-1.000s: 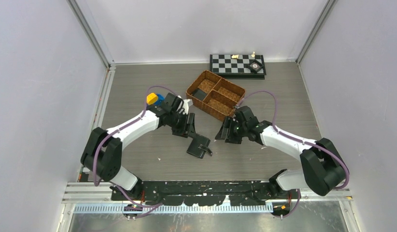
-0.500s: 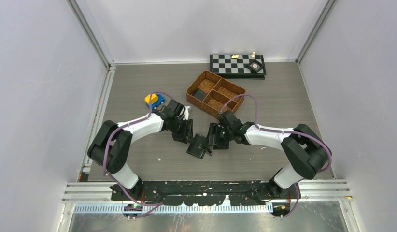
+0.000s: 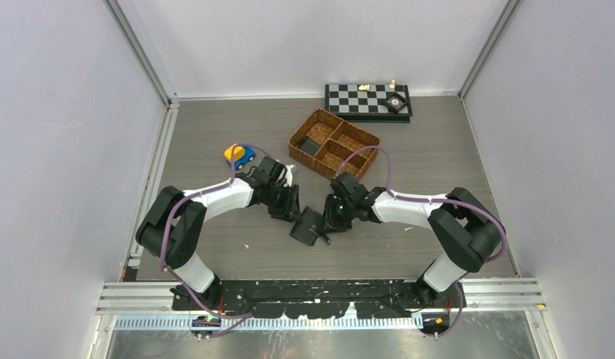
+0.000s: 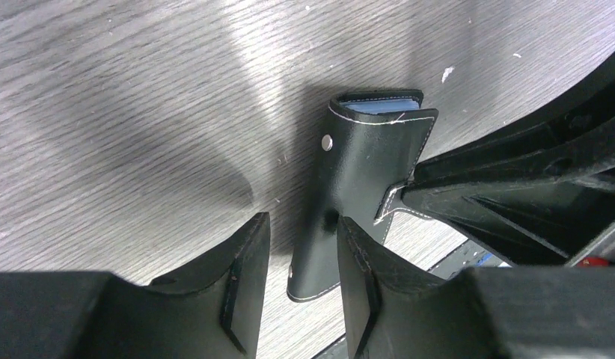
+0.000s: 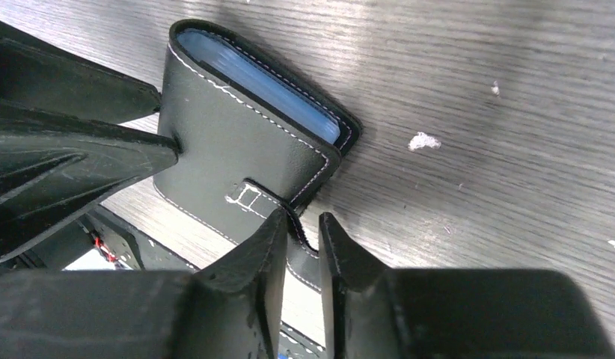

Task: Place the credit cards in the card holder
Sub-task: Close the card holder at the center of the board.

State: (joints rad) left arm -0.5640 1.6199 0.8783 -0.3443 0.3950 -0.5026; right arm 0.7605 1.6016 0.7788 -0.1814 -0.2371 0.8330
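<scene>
- Two grippers meet at the card holder [image 3: 307,227], which lies folded shut on the table just below the frame's centre.
- Your right gripper [image 5: 302,221] is closing on the snap tab [image 5: 248,196]. Pull too hard and the whole holder may drag along instead of unsnapping.
- Your left gripper [image 4: 302,223] straddles the holder's edge with a sliver of gap on one side, so it is not clamped. Unpinned, the holder could slide or flip.
- Farther up sits the wicker basket [image 3: 317,112]; no credit cards show clearly.
</scene>
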